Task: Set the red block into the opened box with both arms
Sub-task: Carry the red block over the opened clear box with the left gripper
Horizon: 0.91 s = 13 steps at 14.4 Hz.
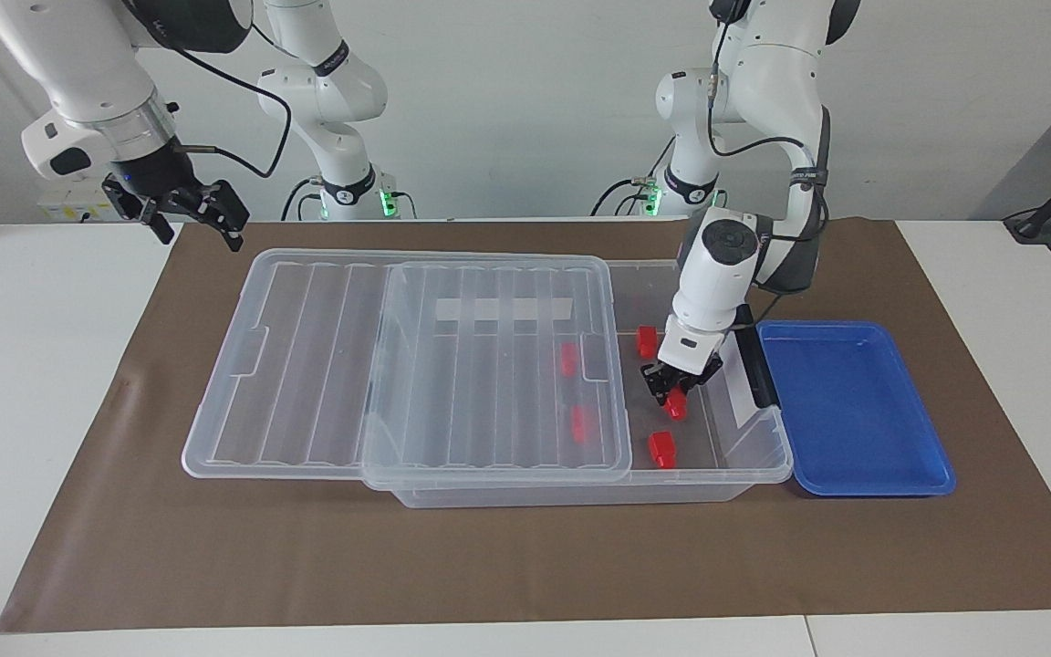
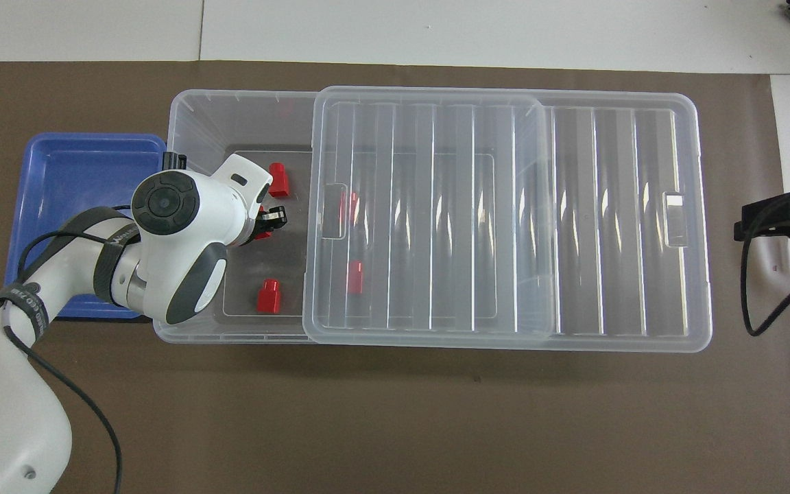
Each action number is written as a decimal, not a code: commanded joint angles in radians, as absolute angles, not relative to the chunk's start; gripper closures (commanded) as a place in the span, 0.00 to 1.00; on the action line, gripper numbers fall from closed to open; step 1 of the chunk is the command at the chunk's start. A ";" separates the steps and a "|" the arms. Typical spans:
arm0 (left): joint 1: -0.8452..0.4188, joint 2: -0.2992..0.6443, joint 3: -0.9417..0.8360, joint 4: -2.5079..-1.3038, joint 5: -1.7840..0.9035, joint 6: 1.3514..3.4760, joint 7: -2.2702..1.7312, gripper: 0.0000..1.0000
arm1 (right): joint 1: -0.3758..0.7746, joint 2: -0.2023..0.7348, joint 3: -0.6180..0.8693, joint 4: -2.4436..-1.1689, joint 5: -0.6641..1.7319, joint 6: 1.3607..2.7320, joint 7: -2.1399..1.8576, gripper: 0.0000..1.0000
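Brown matting covers the white surface where both my arms work, and on it sits the large clear plastic box with its ribbed clear lid slid toward my right arm's end, leaving the end by my left arm uncovered. Just beside that uncovered end lies a shallow blue plastic tray.

My left jaws are down inside the opening, clenched on the small bright red plastic block, which hangs low above the clear floor of the box. Two more red blocks rest on that floor in the open part, one nearer to me and one farther; two others show through the lid.

So I judge the placing step nearly finished: the block is within the walls but not yet let go. Next I should ease it onto bare floor between its neighbours, release, and lift straight up past the rim.

My right jaws wait spread wide, raised over the matting's edge at the lid's end.
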<state>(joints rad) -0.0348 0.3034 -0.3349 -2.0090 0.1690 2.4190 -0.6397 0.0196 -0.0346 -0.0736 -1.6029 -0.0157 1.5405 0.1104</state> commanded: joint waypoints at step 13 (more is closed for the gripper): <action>-0.049 0.321 -0.324 -2.028 0.193 2.485 -0.699 0.00 | -0.067 -0.051 -0.071 -1.675 0.008 1.630 -0.141 1.00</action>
<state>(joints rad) -0.0349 0.3192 -0.3350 -2.0151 0.1693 2.4549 -0.6571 -0.0449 -0.0346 -0.0759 -1.6331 -0.0156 1.5792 -0.0841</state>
